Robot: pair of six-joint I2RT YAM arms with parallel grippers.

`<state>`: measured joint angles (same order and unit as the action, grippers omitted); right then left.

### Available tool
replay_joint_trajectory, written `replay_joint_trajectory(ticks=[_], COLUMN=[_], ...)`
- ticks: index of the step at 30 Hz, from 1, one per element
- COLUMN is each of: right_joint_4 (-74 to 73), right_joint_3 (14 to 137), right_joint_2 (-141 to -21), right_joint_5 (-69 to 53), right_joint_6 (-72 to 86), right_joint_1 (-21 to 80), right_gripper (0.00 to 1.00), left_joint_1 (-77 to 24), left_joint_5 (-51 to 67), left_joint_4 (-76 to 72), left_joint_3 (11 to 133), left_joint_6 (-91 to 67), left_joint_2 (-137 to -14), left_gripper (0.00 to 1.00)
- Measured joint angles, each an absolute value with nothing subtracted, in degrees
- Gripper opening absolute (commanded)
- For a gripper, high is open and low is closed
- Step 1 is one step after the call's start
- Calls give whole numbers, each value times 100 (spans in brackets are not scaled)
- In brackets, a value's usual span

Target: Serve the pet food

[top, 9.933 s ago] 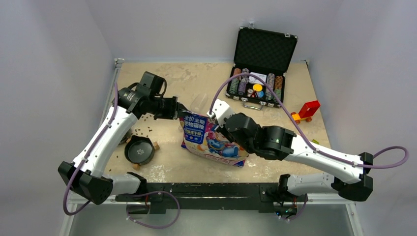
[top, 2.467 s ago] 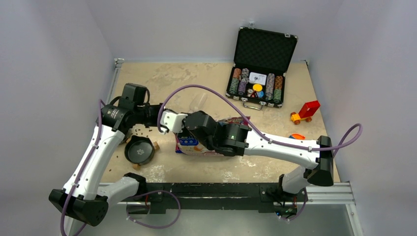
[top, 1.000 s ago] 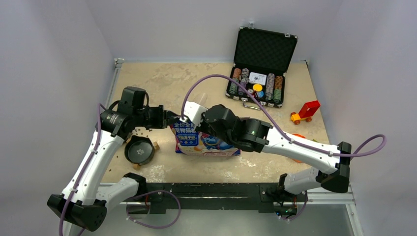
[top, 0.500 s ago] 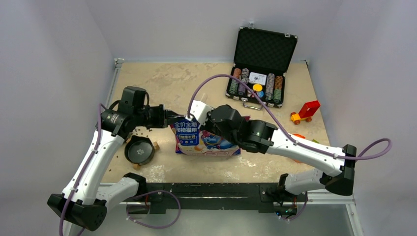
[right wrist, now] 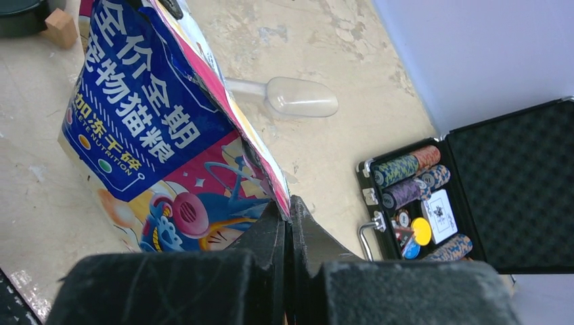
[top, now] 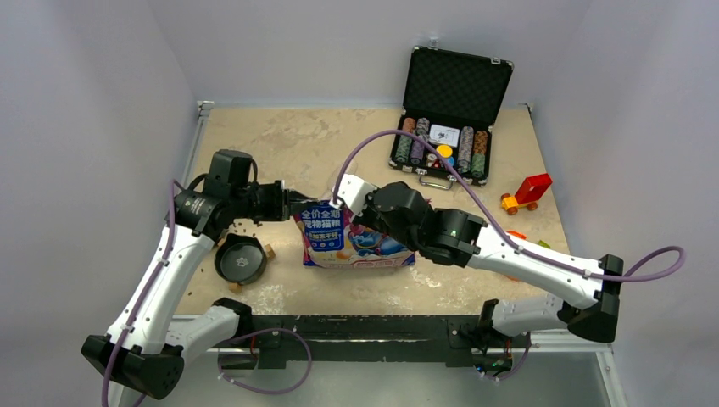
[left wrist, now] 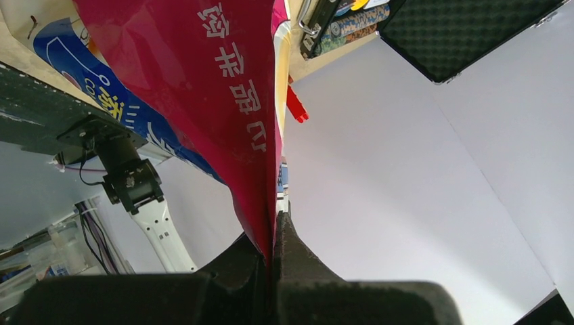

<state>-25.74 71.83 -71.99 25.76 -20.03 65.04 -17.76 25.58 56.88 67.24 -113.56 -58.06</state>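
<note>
The left gripper (top: 297,204) is pinching the left top corner of the pet food bag (top: 356,244). In the left wrist view its 2 fingers (left wrist: 291,250) are pressing together on the bag's red inner fold. The right gripper (top: 358,219) is nipping the bag's upper edge just to the right of the left gripper. Its fingers (right wrist: 269,233) are closing flat on the pink seam, with no gap showing between them.

Between the 2 grippers the bag is hanging upright with its bottom resting on the table (top: 280,144), printed blue face turned towards the arm bases (whether its mouth is open I cannot tell). The kibble inside is hidden. The only pet food (top: 252,226) showing is a scatter of tiny dark pellets lying on the table just on the base side of the left gripper.

Nearer the bases from that scatter, a black bowl (top: 241,259) is sitting among small wooden blocks (top: 270,251); its contents cannot be made out. Beyond the right gripper, a clear plastic scoop (right wrist: 298,99) is lying flat on the table, apart from the bag. Farther out and to the right of the right gripper, an open black case (top: 459,85) is holding rows of poker chips (top: 415,144). A red toy truck (top: 528,192) is resting to the right of the case.
</note>
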Motion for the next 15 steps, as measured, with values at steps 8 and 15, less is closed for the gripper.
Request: replay_joint_trajectory(ticks=[8,15], right_joint_4=[-2480,-2484], right_joint_3=[7000,6956], right_joint_2=[-6993,-6956], right_joint_5=[2451,2445], right_joint_6=[-2091,-2139], right_joint_1=[6259,6163], right_gripper=[13,0], left_joint_1=[-1776,-1776], left_joint_5=[2536,2539], left_joint_4=[5673,5655], left_joint_3=[6696,6617], left_joint_6=[-11391,-11465], left_joint_2=[-5767,-5671], left_gripper=[0,0])
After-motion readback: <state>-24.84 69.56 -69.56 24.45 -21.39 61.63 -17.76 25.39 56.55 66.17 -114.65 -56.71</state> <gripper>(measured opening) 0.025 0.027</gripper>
